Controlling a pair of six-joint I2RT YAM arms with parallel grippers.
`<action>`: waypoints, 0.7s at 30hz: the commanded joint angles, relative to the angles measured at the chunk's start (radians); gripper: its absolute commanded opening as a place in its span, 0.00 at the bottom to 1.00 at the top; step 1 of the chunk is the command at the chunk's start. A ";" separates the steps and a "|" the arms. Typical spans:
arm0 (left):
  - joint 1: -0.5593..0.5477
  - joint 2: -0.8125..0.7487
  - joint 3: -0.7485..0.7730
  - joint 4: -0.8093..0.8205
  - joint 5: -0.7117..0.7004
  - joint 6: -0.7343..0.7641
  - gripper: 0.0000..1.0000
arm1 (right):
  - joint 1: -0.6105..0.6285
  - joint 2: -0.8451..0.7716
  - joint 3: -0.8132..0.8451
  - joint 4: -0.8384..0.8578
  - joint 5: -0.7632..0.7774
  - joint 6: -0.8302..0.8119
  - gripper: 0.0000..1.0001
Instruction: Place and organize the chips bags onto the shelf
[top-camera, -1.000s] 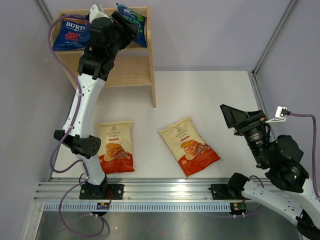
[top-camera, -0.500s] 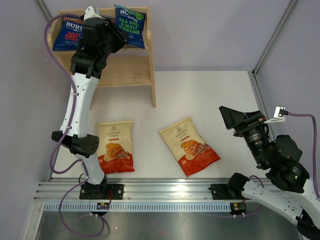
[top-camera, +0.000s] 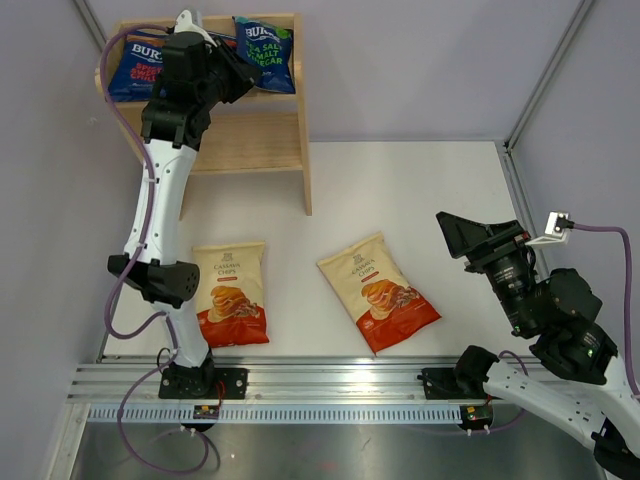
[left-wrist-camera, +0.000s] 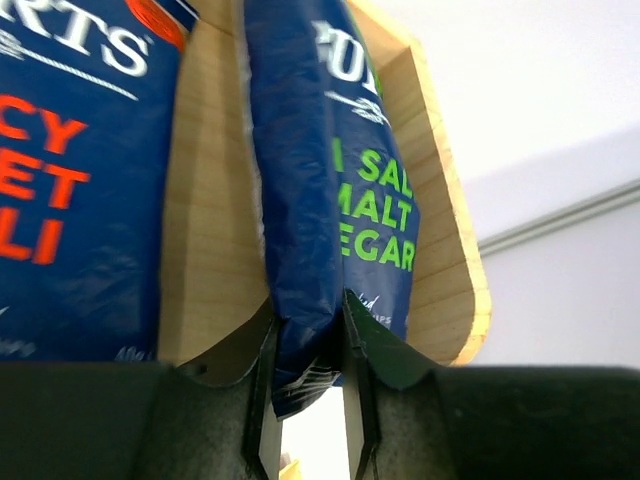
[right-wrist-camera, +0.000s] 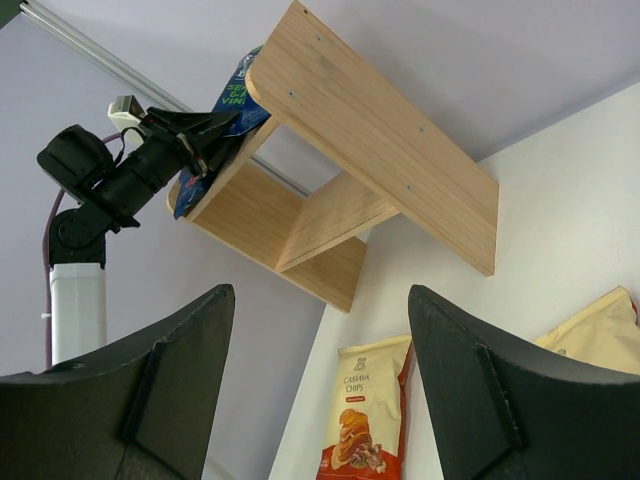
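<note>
The shelf (left-wrist-camera: 210, 230) is showing pale bare wood with fine straight grain and a matt face. The sea-salt bag (left-wrist-camera: 330, 200) and the chilli bag (left-wrist-camera: 80, 180) are gleaming as slick dark-blue film, the first creasing where the matt black plastic jaws of the left gripper (left-wrist-camera: 305, 340) are pinching it. One cream bag (top-camera: 231, 293) and the other cream bag (top-camera: 378, 291) are catching light on glossy wrap. The worktop (top-camera: 420, 200) is looking smooth, white and matt, and the rail (top-camera: 330, 385) along its near edge is shining as ribbed metal.

The left gripper (left-wrist-camera: 308, 400), clamped on the green-lettered bag (top-camera: 270, 55), is pulling back leftward, uncovering its lettering atop the shelf (top-camera: 255, 140).
</note>
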 joint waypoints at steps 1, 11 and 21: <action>-0.001 0.025 0.030 0.044 0.110 -0.032 0.24 | 0.005 0.003 0.015 0.014 0.023 0.002 0.78; 0.000 -0.019 0.044 0.010 0.046 0.017 0.37 | 0.005 -0.014 0.012 0.009 0.030 -0.003 0.78; 0.004 -0.042 0.085 -0.031 0.006 0.112 0.56 | 0.005 0.004 0.021 0.003 0.020 -0.005 0.77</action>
